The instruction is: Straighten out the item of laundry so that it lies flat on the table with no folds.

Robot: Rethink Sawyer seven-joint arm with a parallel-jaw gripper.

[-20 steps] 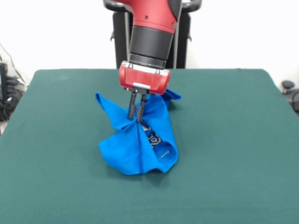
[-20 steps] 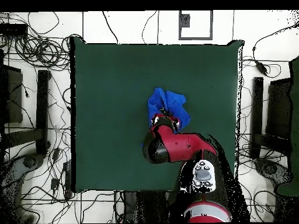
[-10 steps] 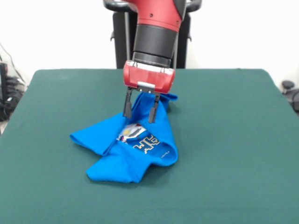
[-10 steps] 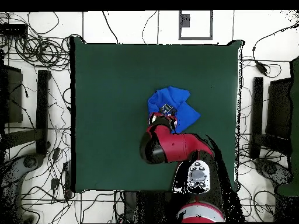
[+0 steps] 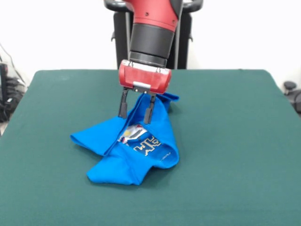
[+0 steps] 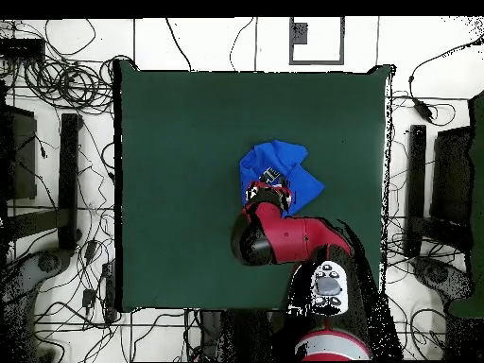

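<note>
Hovering with its jaws spread and gripping nothing, the gripper point(image 5: 136, 109) hangs just above the far end of the item of laundry point(image 5: 134, 148), a bright blue T-shirt lying crumpled near the middle of the table point(image 5: 235, 155). Below and in front of the jaws, the soft, limp cloth is doubled over itself, with one flap spread to the side and a rounded fold at the near end; only part of the white pixel lettering shows (the rest is tucked under). The dark green felt-like tabletop probably drags on the cloth, so pulling should work better than pushing. A sound next move would be to pinch a single top layer at an outer edge rather than the bunched centre, then draw it outward, low and slow, so that the fold opens.
</note>
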